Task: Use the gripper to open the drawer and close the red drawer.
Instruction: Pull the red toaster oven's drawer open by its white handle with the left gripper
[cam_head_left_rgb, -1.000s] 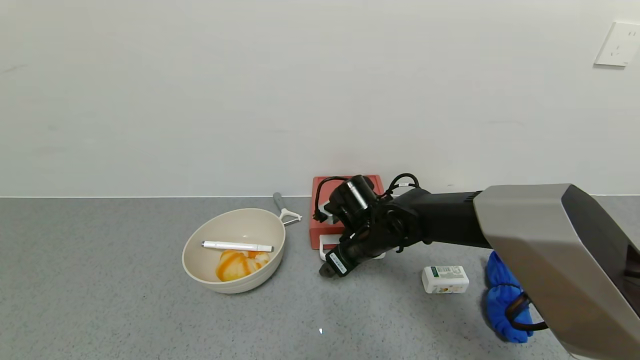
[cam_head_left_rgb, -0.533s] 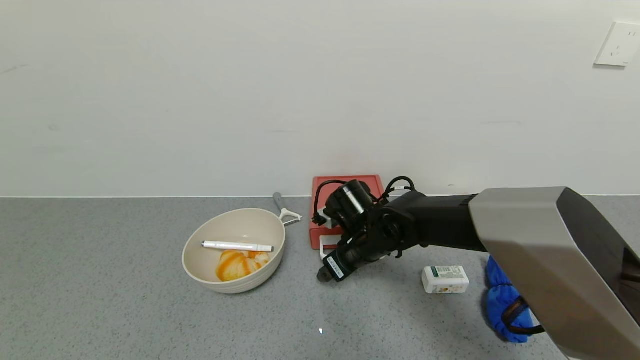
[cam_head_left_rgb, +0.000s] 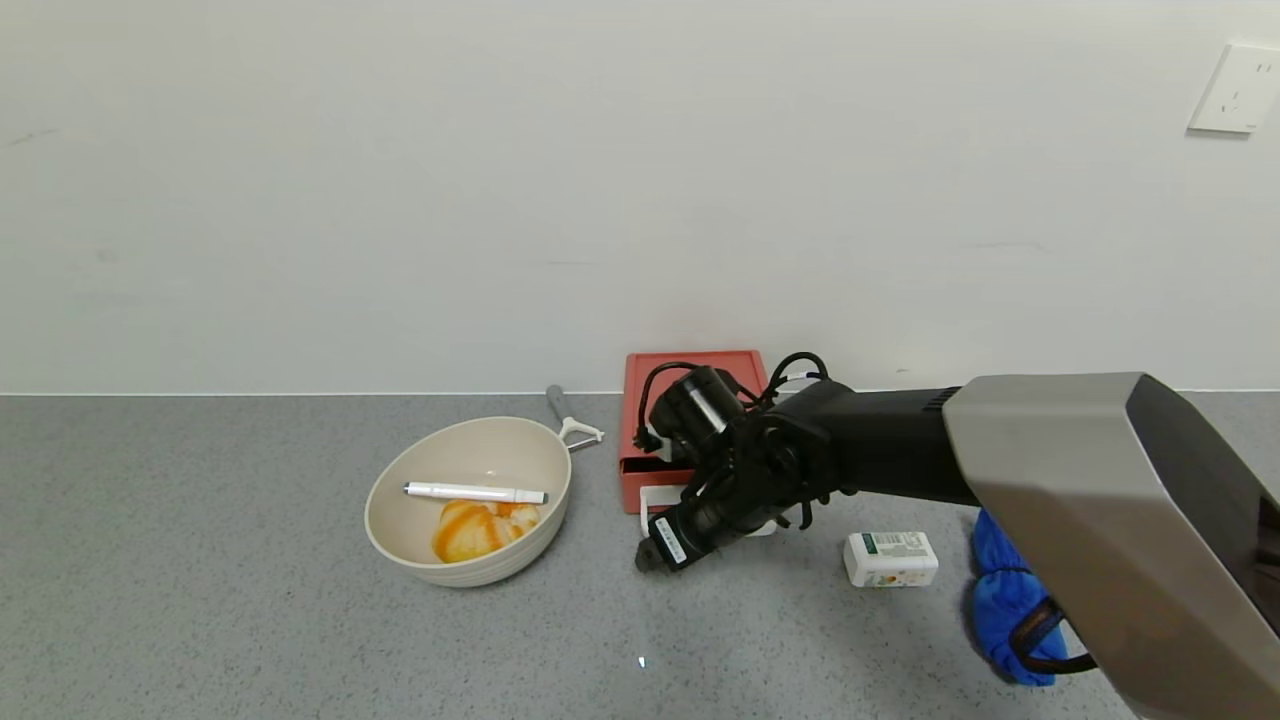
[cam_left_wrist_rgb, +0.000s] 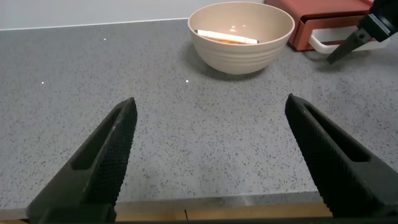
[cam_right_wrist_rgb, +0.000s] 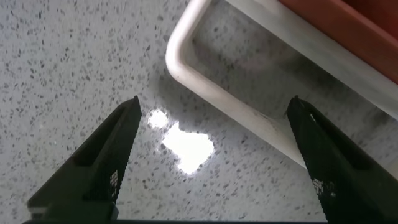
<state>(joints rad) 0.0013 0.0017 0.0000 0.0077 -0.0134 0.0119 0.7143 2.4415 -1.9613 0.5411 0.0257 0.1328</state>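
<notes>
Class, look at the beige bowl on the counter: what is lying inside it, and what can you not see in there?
Inside the bowl lie a white pen, spanning it, and an orange-and-white object beneath the pen. Whatever sits under that object is covered.

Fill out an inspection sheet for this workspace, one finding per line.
Surface: grey speckled countertop.
Job's things: red drawer at the wall, white loop handle forward.
Clutter: beige bowl holding a white pen; peeler behind it; small white box; blue cloth.
Grippers: right gripper open beside the handle, not on it; left gripper open, parked high.
Cables: black loops on right wrist.
Surroundings: white wall, outlet.
</notes>
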